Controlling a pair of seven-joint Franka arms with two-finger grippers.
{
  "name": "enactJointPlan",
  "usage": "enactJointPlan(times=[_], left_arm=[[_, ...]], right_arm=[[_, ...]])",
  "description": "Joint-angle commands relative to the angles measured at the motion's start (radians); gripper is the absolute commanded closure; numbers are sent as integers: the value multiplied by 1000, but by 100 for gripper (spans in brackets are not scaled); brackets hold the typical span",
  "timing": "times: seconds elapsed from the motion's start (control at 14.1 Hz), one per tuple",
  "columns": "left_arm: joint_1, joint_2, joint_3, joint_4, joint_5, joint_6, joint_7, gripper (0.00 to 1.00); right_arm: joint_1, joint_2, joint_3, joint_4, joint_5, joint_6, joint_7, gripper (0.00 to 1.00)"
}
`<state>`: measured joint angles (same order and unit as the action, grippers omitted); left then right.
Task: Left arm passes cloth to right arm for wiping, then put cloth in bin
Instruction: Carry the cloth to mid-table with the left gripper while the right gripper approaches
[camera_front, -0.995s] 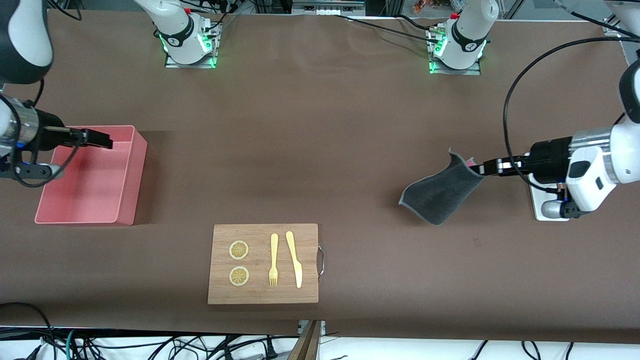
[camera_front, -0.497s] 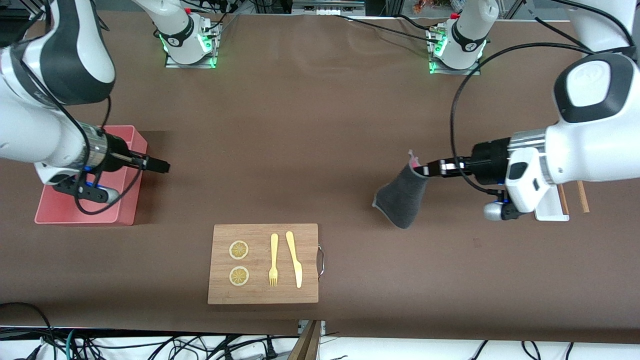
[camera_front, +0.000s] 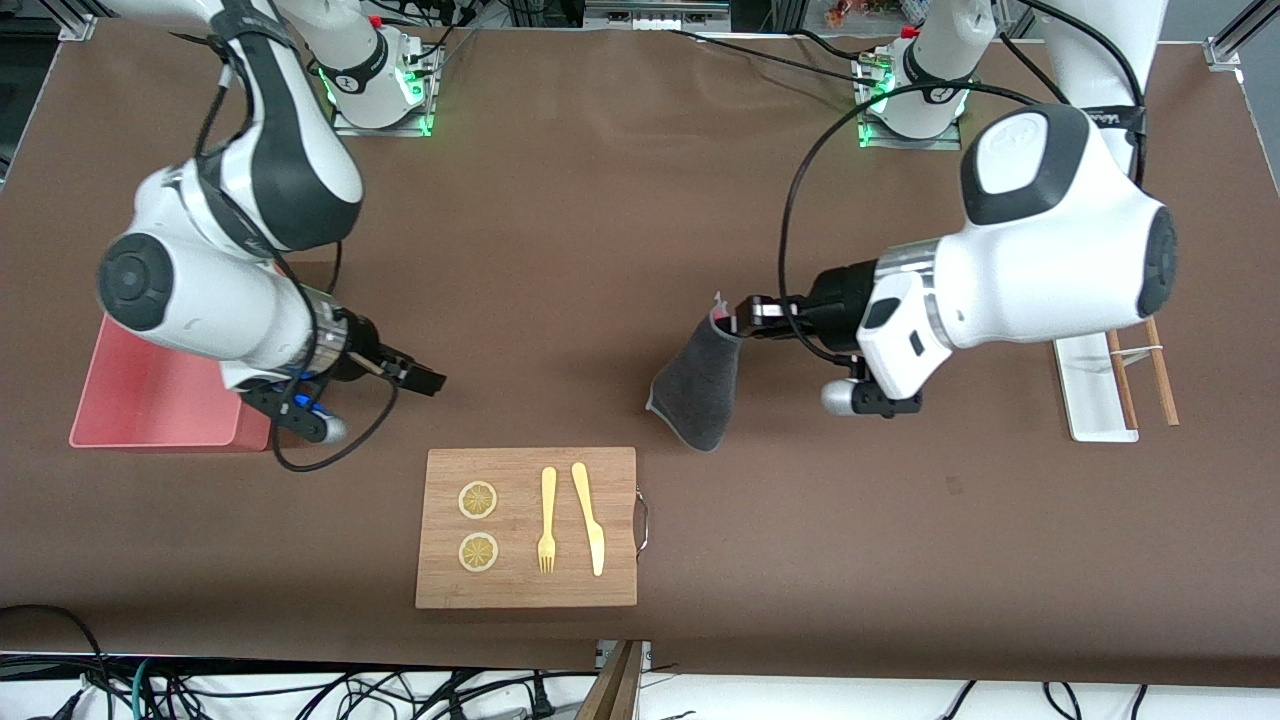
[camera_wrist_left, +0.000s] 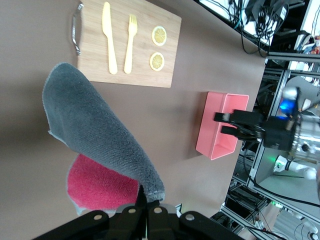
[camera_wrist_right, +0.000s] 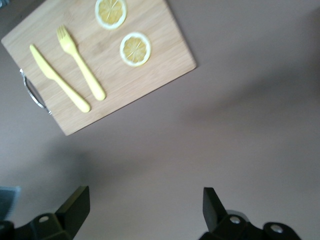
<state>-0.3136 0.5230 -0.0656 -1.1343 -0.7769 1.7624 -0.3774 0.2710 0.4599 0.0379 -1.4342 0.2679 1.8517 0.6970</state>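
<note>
Hanging from the left gripper (camera_front: 738, 318), centre-right of the front frame, the cloth (camera_front: 695, 385) droops over bare bench (camera_front: 600, 250), clear of the surface as far as I can tell. Left gripper is clamped on one top corner only; the left wrist view shows the grey face (camera_wrist_left: 95, 135) folding over the pink-red reverse.

Handling judgement: light, limp, no stiffness; it will sag and swing, not slip much given the nap. Best hold for the handover is likely the stitched upper edge just beside the pinched corner, or the free lower corner.

Right gripper (camera_front: 425, 378), mid-left of the frame above the wooden board (camera_front: 525, 527), stands wide apart and empty, over bare bench. Bin (camera_front: 150, 395) sits at the left edge, partly hidden by the right arm.
</note>
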Motion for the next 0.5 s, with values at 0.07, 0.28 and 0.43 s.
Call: enactJointPlan(times=[0.07,0.28,0.43], left_arm=[[-70,8,15,36,-22,5,-14,100],[-79,8,10,34,-13,3,-12,100],[-91,6,13,34,34,-3,-17,100]], right_arm=[[37,60,-9,18,158,41,27,0],[37,86,-9,9,278,47,29,0],[37,106,-9,3,359,49,29,0]])
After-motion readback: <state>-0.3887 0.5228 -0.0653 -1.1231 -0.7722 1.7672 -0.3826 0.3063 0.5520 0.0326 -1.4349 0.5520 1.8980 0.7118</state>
